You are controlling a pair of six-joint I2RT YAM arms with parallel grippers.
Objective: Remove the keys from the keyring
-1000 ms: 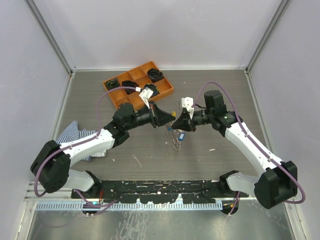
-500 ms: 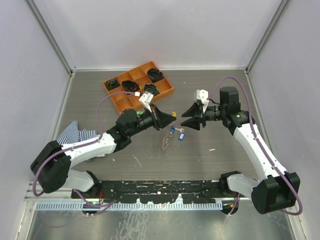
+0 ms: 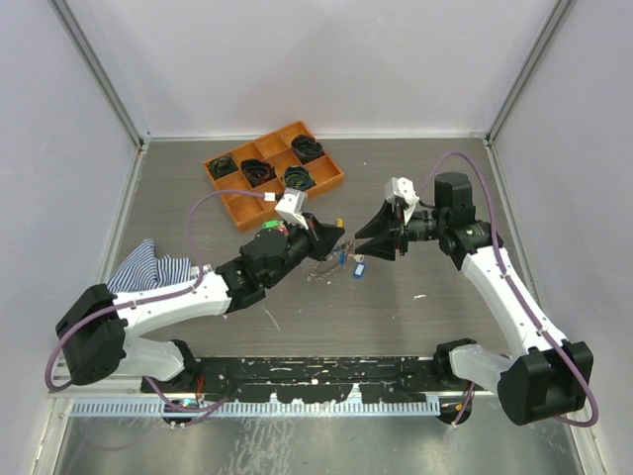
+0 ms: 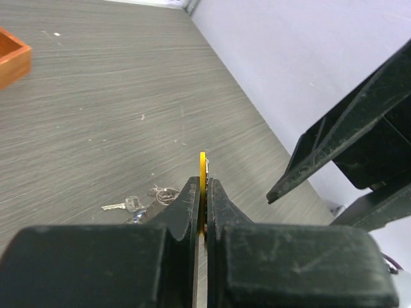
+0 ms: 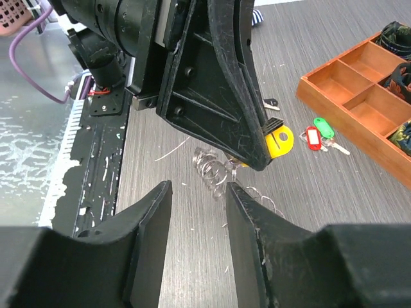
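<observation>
The left claw (image 4: 204, 186) is clamped tight on a yellow tag (image 5: 279, 142). The tag is held edge-on, so it stands out past the fingertips and points toward the tray's side. The right claw's jaws stand apart with nothing between them, and they face the left claw's tip from close by.

Just under that tip is the wire ring (image 5: 213, 168), a cluster of silvery loops. It lies straight ahead of the gap in the right claw and a little above it in that wrist's view. I cannot tell whether the ring hangs from the held tag or rests on the table (image 3: 396, 317).

The right claw is the free one. The next move therefore looks to depend on it going straight forward onto the loops while the left claw keeps hold of the tag.

Further out, loose keys lie on the table. One with a red tag (image 5: 313, 136) and one with a green tag (image 5: 323, 126) lie side by side toward the tray. Blue-tagged ones (image 3: 359, 267) lie just beside the claws.

The orange tray (image 5: 350, 135) sits at the back of the table, a little left of centre, just behind the left claw. Four of its compartments each hold black coils (image 3: 259, 170), and no key shows in it.
</observation>
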